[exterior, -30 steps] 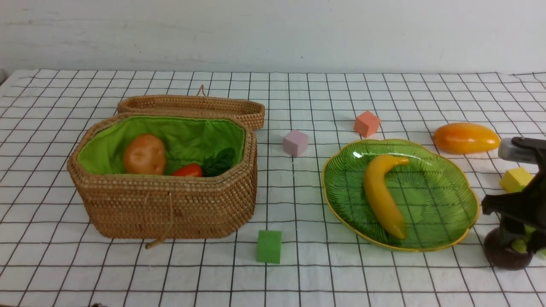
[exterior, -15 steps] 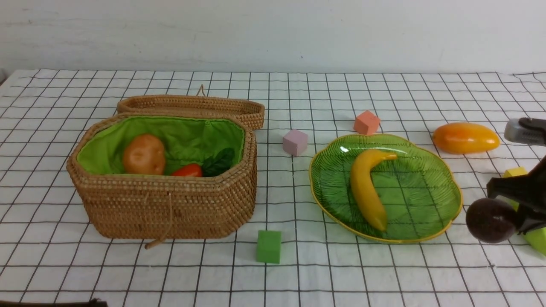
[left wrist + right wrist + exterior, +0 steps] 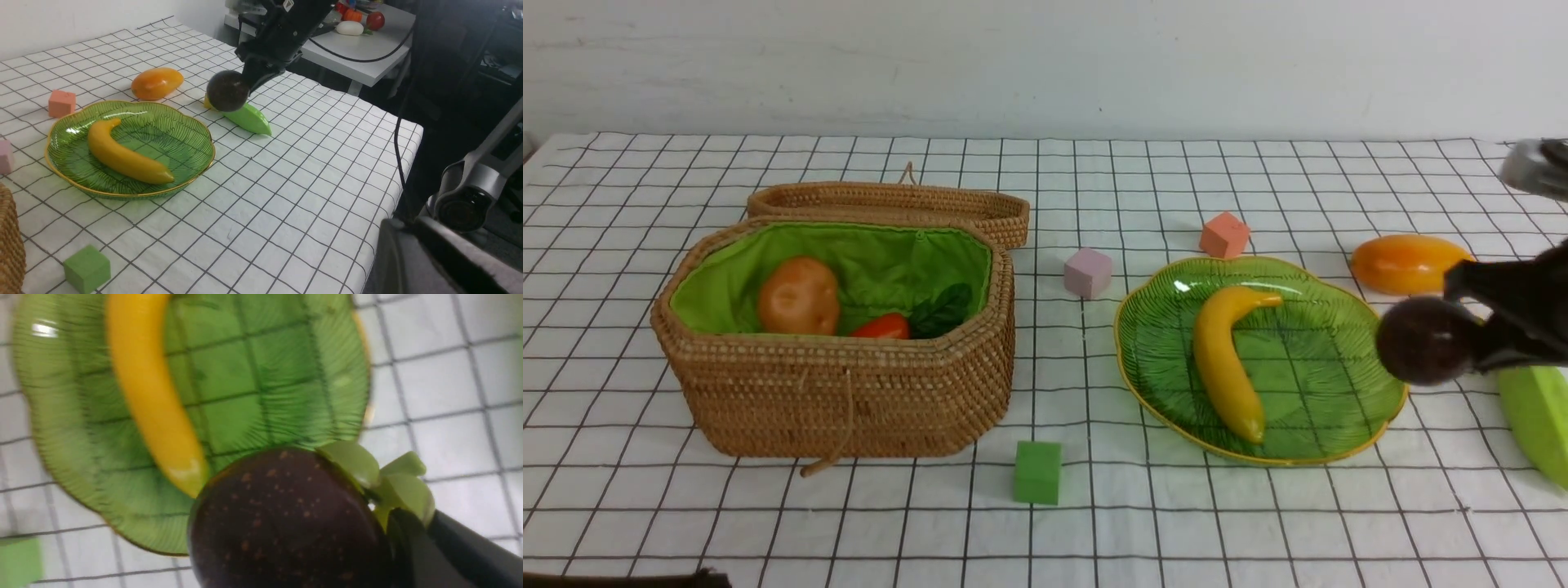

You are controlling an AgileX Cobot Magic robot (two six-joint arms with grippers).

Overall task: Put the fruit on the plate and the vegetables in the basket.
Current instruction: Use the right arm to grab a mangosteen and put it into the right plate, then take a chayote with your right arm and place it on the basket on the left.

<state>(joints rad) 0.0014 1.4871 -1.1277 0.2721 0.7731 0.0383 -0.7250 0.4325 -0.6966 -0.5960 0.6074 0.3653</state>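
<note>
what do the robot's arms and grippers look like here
The right gripper is matte black and angular, with a small white sticker and a black cable trailing off. A silver-grey cylinder sits on its arm. A rounded silver-grey joint with a dark cap also shows; whose arm is unclear.

Checked-cloth table (image 3: 1094, 523) with basket (image 3: 849, 400), plate (image 3: 1323, 392), mango (image 3: 1401, 263), green vegetable (image 3: 1539, 412) and cubes (image 3: 1038, 471)
</note>
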